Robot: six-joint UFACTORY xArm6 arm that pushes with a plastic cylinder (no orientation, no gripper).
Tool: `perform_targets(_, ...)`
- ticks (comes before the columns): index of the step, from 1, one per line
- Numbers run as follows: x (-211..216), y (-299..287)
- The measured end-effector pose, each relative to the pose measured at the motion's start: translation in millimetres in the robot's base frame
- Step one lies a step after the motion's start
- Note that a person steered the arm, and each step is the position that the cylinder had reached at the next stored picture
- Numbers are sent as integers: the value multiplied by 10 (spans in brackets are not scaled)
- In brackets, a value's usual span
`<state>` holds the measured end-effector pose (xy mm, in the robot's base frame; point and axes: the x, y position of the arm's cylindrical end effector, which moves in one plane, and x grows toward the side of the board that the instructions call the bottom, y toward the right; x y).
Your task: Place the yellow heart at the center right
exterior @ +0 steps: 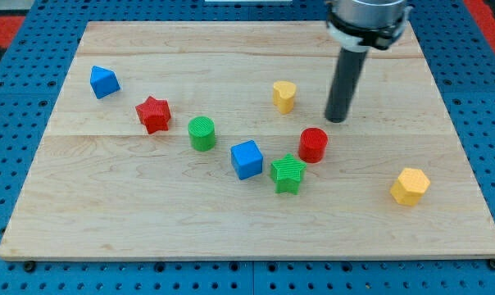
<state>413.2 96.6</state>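
Note:
The yellow heart (284, 95) sits on the wooden board (149, 213) a little right of the middle, in the upper half. My tip (337, 120) is down on the board to the right of the heart and slightly below it, with a gap between them. The red cylinder (313, 144) stands just below and left of my tip.
A blue triangular block (104, 81) lies at upper left, a red star (153, 114) and a green cylinder (202, 133) left of centre. A blue cube (247, 159) and a green star (288, 173) sit near the centre. A yellow hexagon (410, 186) lies at lower right.

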Motion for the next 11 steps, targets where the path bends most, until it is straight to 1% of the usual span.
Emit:
perform_targets(1,0,-675)
perform_targets(2,-224,-959)
perform_targets(3,-494,-569)
perform_targets(4,-595,-508)
perform_targets(5,-523,-358)
perform_targets(6,-178,-59)
perform_targets(7,-184,-59)
perform_targets(8,-17,624)
perform_targets(9,350,1330)
perform_targets(10,711,1567)
perform_targets(11,445,2240)
